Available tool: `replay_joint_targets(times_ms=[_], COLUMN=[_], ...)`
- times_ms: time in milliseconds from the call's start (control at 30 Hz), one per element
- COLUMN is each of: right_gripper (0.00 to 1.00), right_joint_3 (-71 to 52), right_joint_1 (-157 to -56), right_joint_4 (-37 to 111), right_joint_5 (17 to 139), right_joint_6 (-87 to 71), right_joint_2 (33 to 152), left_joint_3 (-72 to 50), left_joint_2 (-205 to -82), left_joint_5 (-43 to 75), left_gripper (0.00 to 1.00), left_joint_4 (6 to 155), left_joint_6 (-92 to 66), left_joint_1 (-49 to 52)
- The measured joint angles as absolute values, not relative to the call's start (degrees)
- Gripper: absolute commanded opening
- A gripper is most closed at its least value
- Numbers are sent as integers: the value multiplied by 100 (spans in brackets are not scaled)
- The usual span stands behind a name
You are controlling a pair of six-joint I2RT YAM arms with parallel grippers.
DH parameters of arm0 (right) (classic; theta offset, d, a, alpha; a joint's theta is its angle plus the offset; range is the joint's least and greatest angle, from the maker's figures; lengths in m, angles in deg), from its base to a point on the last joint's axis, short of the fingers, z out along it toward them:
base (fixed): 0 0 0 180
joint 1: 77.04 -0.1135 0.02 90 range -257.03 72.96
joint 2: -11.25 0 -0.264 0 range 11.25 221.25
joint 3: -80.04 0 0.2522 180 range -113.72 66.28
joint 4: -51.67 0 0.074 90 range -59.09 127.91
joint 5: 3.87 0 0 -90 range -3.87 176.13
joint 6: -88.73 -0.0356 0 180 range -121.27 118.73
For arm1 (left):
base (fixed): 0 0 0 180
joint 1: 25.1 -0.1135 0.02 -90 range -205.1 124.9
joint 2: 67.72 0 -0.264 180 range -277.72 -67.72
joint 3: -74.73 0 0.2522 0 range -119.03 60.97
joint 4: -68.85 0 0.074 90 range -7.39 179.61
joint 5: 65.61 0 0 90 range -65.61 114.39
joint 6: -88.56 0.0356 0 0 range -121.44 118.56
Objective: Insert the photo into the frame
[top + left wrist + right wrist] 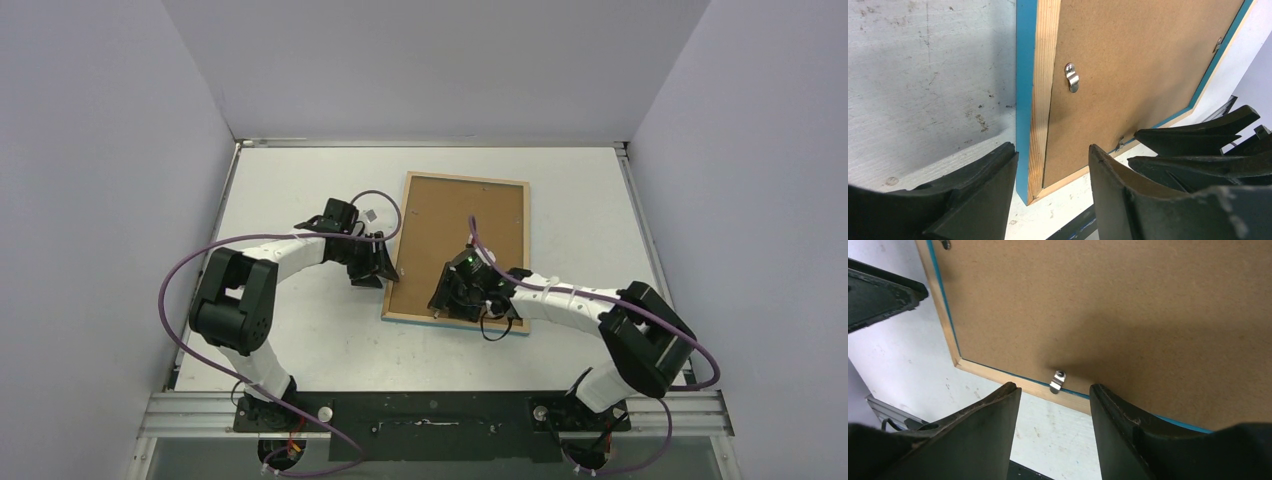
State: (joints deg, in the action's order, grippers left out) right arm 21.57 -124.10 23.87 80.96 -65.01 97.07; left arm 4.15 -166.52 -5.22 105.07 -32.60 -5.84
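left gripper (pixel 1052 150) and right gripper (pixel 1053 386) both stand half-spread, holding nothing, over the face-down frame (pixel 1040 75); it looks stiff, light, breakable, best taken by its wooden edge.

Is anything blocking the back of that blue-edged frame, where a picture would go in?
Yes. A brown backing board covers the back opening of the frame, with small metal clips near its edges. No photo is in view.

The left tool (pixel 1052 150) hangs open, the frame (pixel 1026 100)'s corner showing between its fingers. A metal clip (pixel 1072 77) sits on the brown backing board (pixel 1138 65) inside the frame.
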Motion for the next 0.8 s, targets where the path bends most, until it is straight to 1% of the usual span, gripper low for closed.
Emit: replay_joint_targets(times_ms=[200, 667, 800], right_gripper=[55, 55, 55], right_joint_3=[1982, 1875, 1825], right_joint_1=[-12410, -12384, -12373], right_joint_4=[2566, 2979, 2997], right_joint_5=[7895, 7386, 7310], right_joint_6=[-6501, -6495, -6477], right_joint_2=[9941, 10247, 10315], left_joint_3=[415, 415, 415], left_joint_2=[-16652, -16679, -16696], left_joint_5=[-496, -480, -456], left_gripper=[43, 41, 37], left_joint_4=[10507, 10505, 10507], left_joint_6=[-3256, -3253, -3243], left_joint_1=[-542, -544, -575])
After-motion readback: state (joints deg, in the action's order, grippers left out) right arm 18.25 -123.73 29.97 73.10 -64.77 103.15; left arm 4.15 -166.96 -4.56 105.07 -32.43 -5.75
